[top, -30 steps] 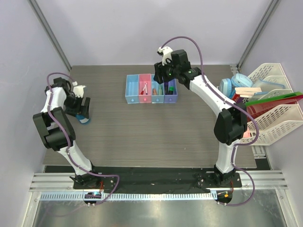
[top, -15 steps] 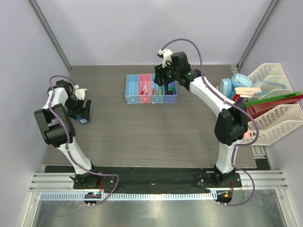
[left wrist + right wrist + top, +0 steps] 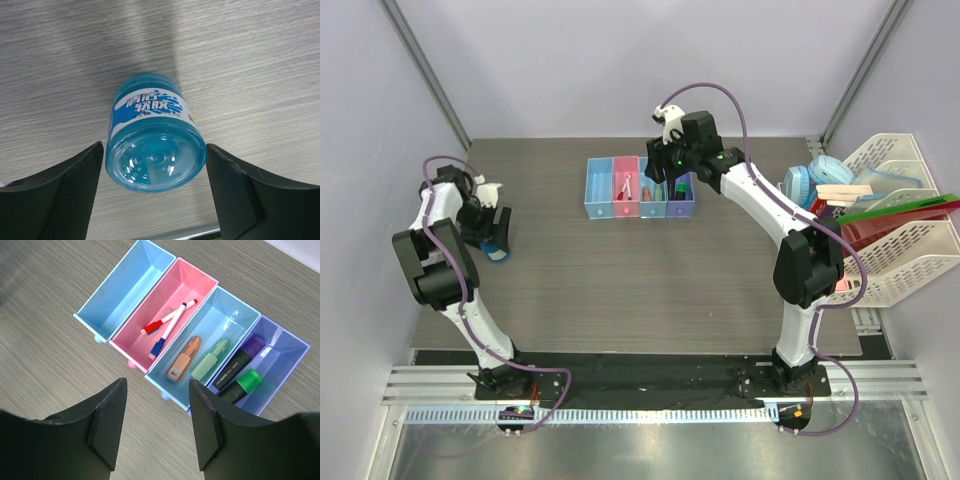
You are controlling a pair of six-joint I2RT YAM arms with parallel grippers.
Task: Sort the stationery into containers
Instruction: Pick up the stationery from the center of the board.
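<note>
A round blue jar [image 3: 155,145] stands on end on the table at the far left [image 3: 498,251]. My left gripper [image 3: 155,172] is open, one finger on each side of the jar, not touching it. The joined row of bins [image 3: 640,187] sits at the back centre. The blue bin [image 3: 127,290] is empty. The pink bin [image 3: 187,282] holds two white markers [image 3: 167,325], one red-capped and one blue-capped. The light blue bin [image 3: 235,310] holds an orange piece [image 3: 184,359] and a green piece [image 3: 210,360]. The purple bin [image 3: 287,347] holds two black highlighters [image 3: 239,385]. My right gripper [image 3: 157,390] is open and empty above the bins' near edge.
White mesh racks [image 3: 905,240] with books and folders stand at the right edge of the table. Light blue round objects [image 3: 800,185] lie beside them. A grey wall is close on the left of the jar.
My left arm shifted a little right and settled around the blue jar one second to half a second ago. Since then nothing has visibly moved. The right gripper is almost still.
</note>
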